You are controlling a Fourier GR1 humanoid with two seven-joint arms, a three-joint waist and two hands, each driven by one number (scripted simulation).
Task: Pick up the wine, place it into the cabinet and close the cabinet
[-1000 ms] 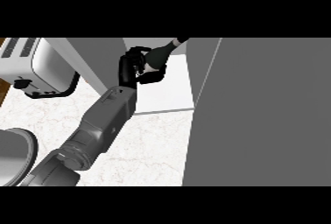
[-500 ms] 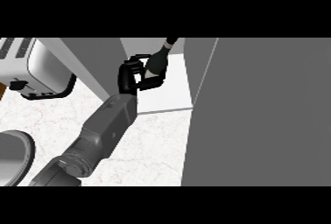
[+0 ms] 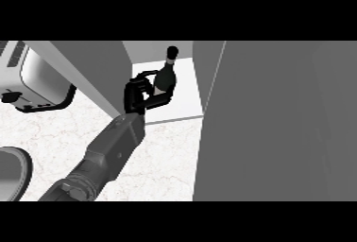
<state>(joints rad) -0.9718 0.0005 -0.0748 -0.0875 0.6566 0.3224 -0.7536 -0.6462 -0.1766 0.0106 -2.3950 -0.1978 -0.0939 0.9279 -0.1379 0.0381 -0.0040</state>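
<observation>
The dark wine bottle [image 3: 165,77] stands nearly upright, neck toward the top of the head view, over the white cabinet shelf [image 3: 185,101]. My left hand [image 3: 140,93] is curled round the bottle's lower body from the left. Its grey forearm runs down to the lower left edge. The bottle sits inside the cabinet opening, between the grey left cabinet wall [image 3: 97,71] and the open grey cabinet door [image 3: 279,123] on the right. Whether the bottle's base touches the shelf is hidden by the hand. My right hand does not show.
A silver toaster [image 3: 35,78] stands at the far left on the marbled counter [image 3: 167,160]. Part of a grey round plate [image 3: 10,175] shows at the lower left edge. The open door fills the right half of the view.
My left hand has carried the bottle slightly lower in the view, and the bottle has turned more upright. The door has not moved.
</observation>
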